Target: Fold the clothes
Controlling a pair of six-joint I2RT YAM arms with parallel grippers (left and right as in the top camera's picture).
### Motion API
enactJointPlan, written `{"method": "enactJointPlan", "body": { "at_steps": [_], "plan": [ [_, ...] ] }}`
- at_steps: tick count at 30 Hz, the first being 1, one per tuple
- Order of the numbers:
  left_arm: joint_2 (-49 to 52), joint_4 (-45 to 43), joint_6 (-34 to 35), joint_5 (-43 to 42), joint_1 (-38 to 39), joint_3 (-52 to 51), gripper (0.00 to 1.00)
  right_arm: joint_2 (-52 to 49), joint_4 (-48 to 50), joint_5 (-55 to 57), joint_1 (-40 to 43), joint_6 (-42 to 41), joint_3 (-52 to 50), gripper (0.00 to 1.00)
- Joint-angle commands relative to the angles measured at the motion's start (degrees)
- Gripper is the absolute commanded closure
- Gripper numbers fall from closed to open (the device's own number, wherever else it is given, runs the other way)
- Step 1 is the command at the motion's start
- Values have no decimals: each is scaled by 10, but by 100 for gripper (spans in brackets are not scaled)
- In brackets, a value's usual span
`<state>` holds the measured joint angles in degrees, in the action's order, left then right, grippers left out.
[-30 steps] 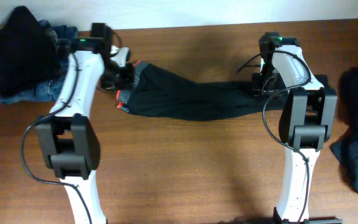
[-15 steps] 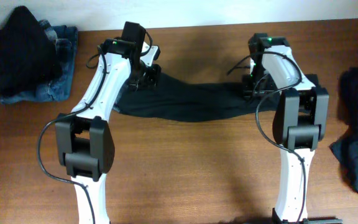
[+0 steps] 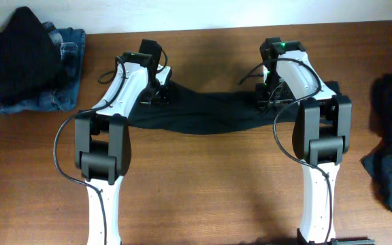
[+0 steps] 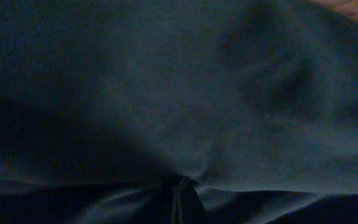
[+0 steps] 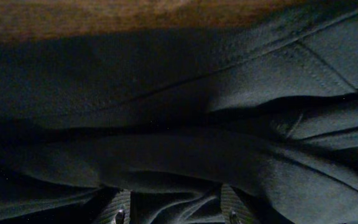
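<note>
Overhead: long black garment [image 3: 209, 112] lying stretched across far half of table [image 3: 196, 197], one end at each arm. Left gripper [image 3: 158, 94] clenched hard on its end; cloth puckers into the pinch in left wrist view. Right gripper [image 3: 267, 95] over other end, not gripping it, jaws part-spread around bunched folds. Dark pile [image 3: 15, 54] on jeans [image 3: 63, 95] far left, well apart. Judged step: folding end to end. Advise level lift, light tension, edges matched before lowering.
</note>
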<state>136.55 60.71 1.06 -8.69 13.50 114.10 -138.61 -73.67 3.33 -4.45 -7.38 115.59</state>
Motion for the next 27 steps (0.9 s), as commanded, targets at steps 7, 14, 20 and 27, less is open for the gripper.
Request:
{"method": "enactJointPlan", "body": {
  "at_steps": [7,14,20,27],
  "plan": [
    [42,-2,-9,26,-33,3,100,-6,-24,-15,-4,-2,-7,44],
    [58,14,-7,54,-57,3,99,-6,-29,40,-3,0,-6,39],
    [60,36,-3,100,-82,3,100,-6,-32,118,-3,0,-5,19],
    [60,49,24,130,-113,3,100,-6,-16,145,13,0,-5,12]
  ]
}}
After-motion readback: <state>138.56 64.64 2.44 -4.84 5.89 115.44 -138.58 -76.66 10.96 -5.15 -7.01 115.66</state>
